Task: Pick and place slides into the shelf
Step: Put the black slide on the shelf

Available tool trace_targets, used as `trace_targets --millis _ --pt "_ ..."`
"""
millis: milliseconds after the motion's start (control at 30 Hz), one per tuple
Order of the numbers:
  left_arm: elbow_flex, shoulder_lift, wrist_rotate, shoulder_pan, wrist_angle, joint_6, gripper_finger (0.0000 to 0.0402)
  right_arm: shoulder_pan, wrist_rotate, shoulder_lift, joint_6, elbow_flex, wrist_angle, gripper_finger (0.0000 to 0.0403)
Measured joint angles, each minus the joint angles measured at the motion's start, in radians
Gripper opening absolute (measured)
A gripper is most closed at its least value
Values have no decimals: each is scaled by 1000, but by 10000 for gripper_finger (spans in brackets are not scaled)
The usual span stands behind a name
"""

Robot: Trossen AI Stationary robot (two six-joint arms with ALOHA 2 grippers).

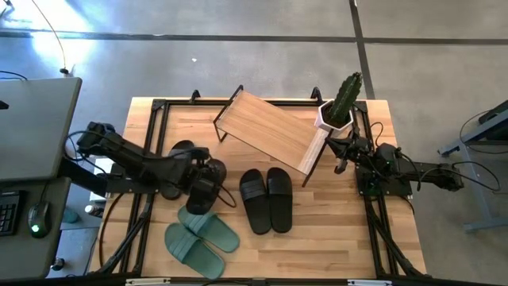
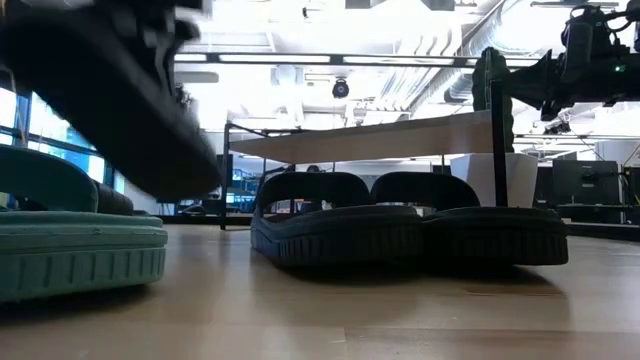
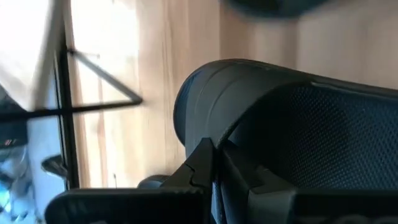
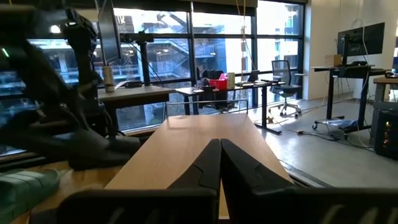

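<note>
My left gripper (image 1: 206, 184) hovers left of the table's middle, shut on a black slide (image 2: 110, 90) that hangs tilted above the wood. A second black slide (image 1: 182, 150) lies flat behind the left arm. A black pair (image 1: 266, 199) rests sole-down at the centre. The green pair (image 1: 200, 237) lies near the table's near edge. The shelf (image 1: 266, 131), a light plank on thin black legs, stands askew at the far side. My right gripper (image 4: 219, 163) is shut and holds nothing, level with the shelf's right end (image 1: 316, 151). My left gripper (image 3: 211, 171) is shut on the black slide's rim (image 3: 205, 134), coming from the table's left and slanting down. The fingers hide the exact spot. The slide (image 3: 280, 118) is lifted clear of the table and sits tilted, one end lower than the other.
A potted cactus in a white pot (image 1: 340, 107) stands at the far right corner beside the shelf. A black metal frame (image 1: 155, 127) borders the tabletop. Bare wood (image 1: 333, 230) lies right of the black pair. A desk with a mouse (image 1: 36, 218) sits beyond the left edge.
</note>
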Motion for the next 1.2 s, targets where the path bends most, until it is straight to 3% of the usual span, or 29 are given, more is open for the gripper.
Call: trace_targets --millis 200,367,567,633,733,867,1200 --pt "270 -7 -21 -74 -116 15 1 0 0 0 2 0 -5 0" --pt "501 -7 -164 -108 -99 92 0 0 -1 0 1 0 -6 0" --pt "686 -8 -397 -89 40 355 0 0 -1 0 0 0 -6 0" --pt "712 -9 -423 -61 138 486 0 0 -1 0 0 0 -6 0" --pt "718 -8 -393 3 286 652 0 0 -1 0 1 0 -6 0" --pt "719 8 -263 129 398 815 0 0 -2 0 2 0 -5 0" --pt "718 147 27 464 412 910 0 0 63 0 33 0 20 0"
